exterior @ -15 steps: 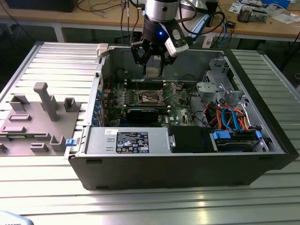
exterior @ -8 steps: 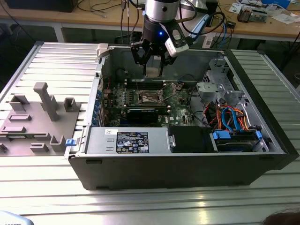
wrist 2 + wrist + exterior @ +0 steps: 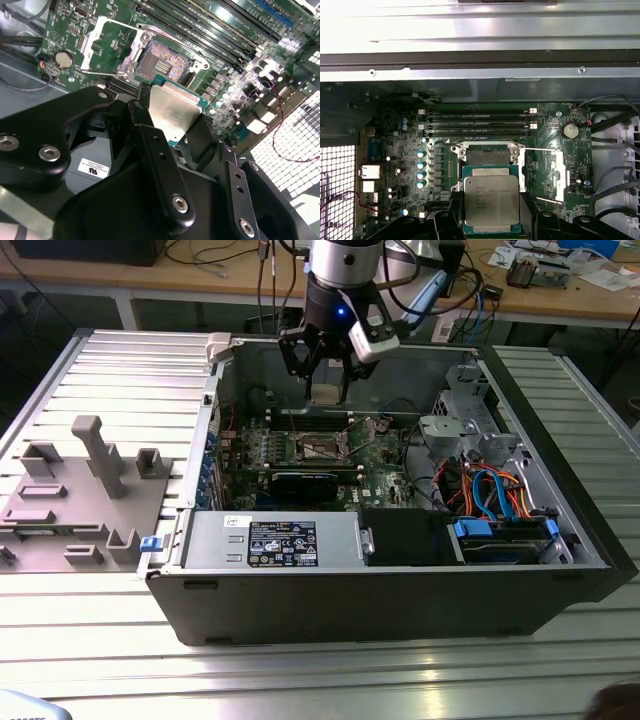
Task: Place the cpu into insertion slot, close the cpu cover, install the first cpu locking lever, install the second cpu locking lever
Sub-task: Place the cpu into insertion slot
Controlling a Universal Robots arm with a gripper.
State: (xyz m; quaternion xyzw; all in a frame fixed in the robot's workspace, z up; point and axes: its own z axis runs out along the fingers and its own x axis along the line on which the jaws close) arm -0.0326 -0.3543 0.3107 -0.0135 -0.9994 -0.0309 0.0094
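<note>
Gripper (image 3: 492, 222) fingers clamped on two opposite edges of the cpu (image 3: 491, 202), which hangs in the air above the green board, near the insertion slot (image 3: 487, 157) but apart from it. Chip has a dull silver lid and a green rim. It is nearly square, lid facing away from the board, edges parallel to the slot's rim. Slot bare, contacts exposed. Just beside it the cpu cover (image 3: 559, 172) lies swung open. Beyond are the memory slots (image 3: 477, 122).

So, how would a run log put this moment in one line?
gripper: shut on cpu | cpu: held above insertion slot, not seated | insertion slot: empty | cpu cover: swung open
</note>
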